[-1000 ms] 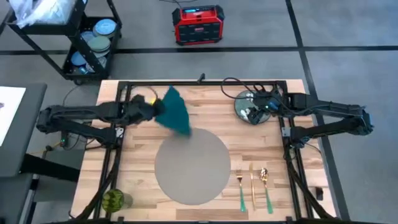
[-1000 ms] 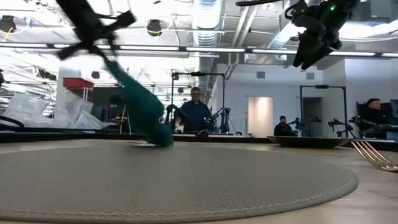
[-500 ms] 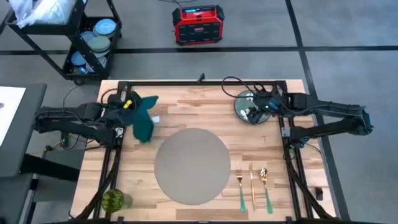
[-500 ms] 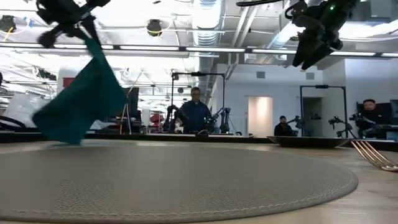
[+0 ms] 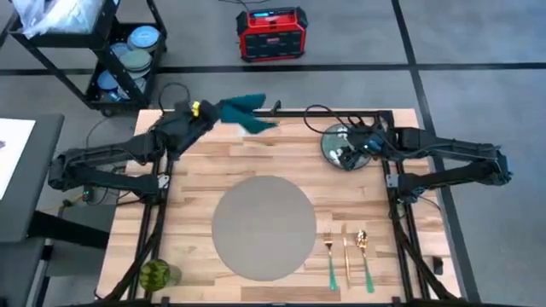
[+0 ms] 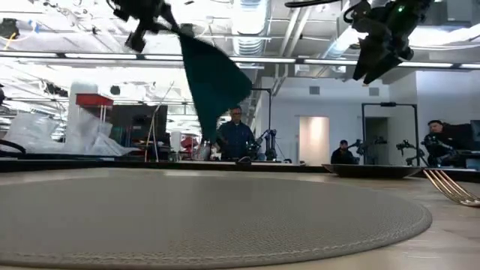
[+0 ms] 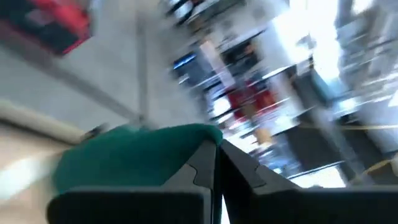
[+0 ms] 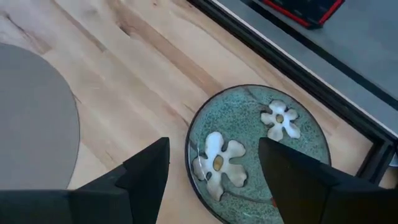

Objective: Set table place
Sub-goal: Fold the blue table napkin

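1. My left gripper [image 5: 203, 111] is up in the air over the far left part of the counter [image 5: 192, 192], jaws clenched on a corner of the dark green napkin [image 5: 243, 113]. The cloth streams out to the right along the far edge and, in the low view, hangs clear of the wood.
2. A green glass [image 5: 156, 275] stands at the near left corner.
3. The placemat [image 5: 264, 227] lies flat in the middle, toward the near edge, with nothing on it.
4. The cutlery [image 5: 345, 252] lies just right of the placemat, apart from it.
5. My right gripper [image 8: 214, 165] hovers over the floral plate [image 8: 261, 152] near the far right corner, jaws released and holding nothing.
6. I judge the napkin step is in hand. Next I should bring the cloth down flat beside the placemat without bunching it, then let go. The plate is not yet on the placemat.
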### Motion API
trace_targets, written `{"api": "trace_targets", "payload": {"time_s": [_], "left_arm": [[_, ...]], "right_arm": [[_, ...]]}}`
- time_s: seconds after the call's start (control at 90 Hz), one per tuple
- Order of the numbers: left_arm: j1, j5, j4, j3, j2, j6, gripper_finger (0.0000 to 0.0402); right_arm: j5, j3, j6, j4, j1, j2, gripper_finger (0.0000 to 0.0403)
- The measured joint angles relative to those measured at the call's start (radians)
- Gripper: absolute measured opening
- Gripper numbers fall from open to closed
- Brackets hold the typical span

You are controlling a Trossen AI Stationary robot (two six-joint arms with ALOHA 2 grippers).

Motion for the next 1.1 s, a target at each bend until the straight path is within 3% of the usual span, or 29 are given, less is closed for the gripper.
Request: {"api": "trace_targets", "payload": {"time_s": [0.167, 0.311, 0.467, 0.611, 0.733, 1.1], "left_arm": [[-0.105, 0.015, -0.14, -0.172, 0.018, -0.202, 0.0], [-0.211, 0.094, -0.131, -0.417, 0.031, -0.599, 0.0], [-0.316, 0.079, -0.042, -0.584, 0.026, -0.958, 0.0], [-0.323, 0.043, 0.046, -0.595, 0.016, -0.955, 0.0], [-0.323, 0.033, 0.14, -0.584, 0.007, -0.829, 0.0], [-0.324, 0.068, -0.206, -0.585, -0.029, -0.897, 0.0]], "right_arm": [[0.0, 0.0, 0.0, 0.002, -0.001, 0.0, 0.0235], [0.0, 0.0, 0.0, 0.003, -0.001, 0.0, 0.0235], [0.0, 0.0, -0.001, 0.003, -0.001, 0.0, 0.0235], [0.0, 0.0, -0.002, 0.003, -0.001, 0.0, 0.0235], [0.0, 0.0, -0.003, 0.003, -0.001, 0.0, 0.0235], [0.0, 0.0, -0.002, 0.0, -0.001, 0.0, 0.0235]]}}
